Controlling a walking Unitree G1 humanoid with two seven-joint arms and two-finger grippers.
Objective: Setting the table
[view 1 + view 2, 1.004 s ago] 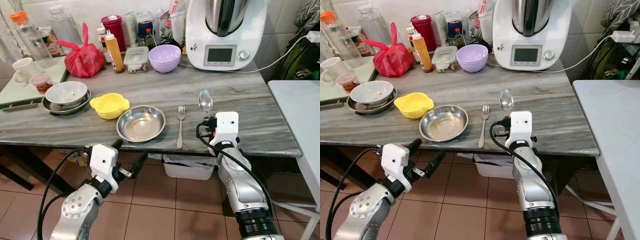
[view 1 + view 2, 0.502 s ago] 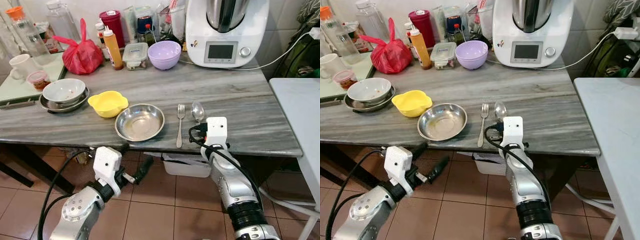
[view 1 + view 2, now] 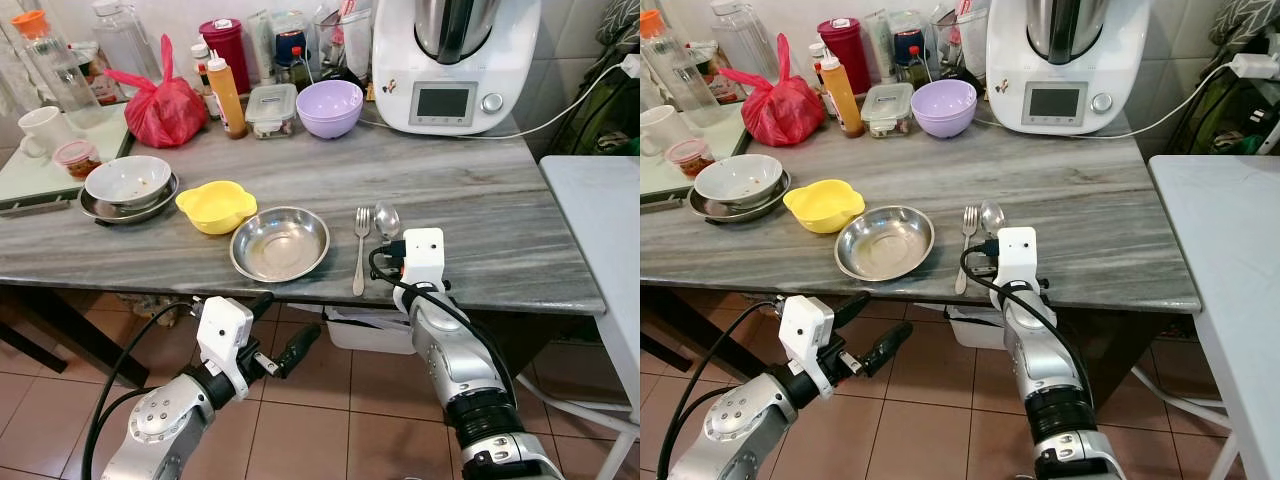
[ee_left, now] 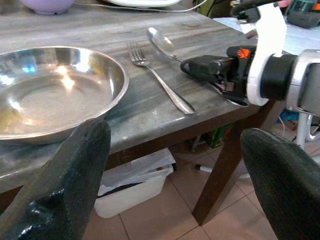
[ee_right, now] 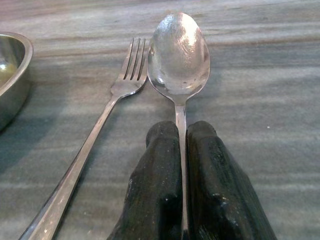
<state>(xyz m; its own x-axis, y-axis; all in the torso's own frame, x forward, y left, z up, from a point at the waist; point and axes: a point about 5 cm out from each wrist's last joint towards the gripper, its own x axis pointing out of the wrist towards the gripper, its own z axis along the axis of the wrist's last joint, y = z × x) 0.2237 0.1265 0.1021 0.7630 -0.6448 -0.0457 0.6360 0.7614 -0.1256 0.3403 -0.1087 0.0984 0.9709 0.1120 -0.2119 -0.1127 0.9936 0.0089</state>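
Observation:
A steel spoon (image 5: pixel 178 55) is pinched by its handle in my right gripper (image 5: pixel 182 131), bowl forward, low over the grey marble table (image 3: pixel 480 190). The spoon (image 3: pixel 386 219) sits just right of a steel fork (image 3: pixel 359 250) lying on the table. Left of the fork rests a round steel plate (image 3: pixel 280 243). My right gripper (image 3: pixel 392 250) is at the table's front edge. My left gripper (image 3: pixel 285 335) hangs open just short of the table edge, in front of the plate (image 4: pixel 50 95), holding nothing.
A yellow bowl (image 3: pixel 217 207), a stacked steel dish with a white bowl (image 3: pixel 128 185), a purple bowl (image 3: pixel 330 107), a red bag (image 3: pixel 163 110), bottles and a white kitchen machine (image 3: pixel 450 60) crowd the back. A white table (image 3: pixel 600 230) stands at the right.
My right gripper has carried the spoon slightly leftward, lowering it to just beside the fork. The left arm has shifted slightly to the right in front of the table edge.

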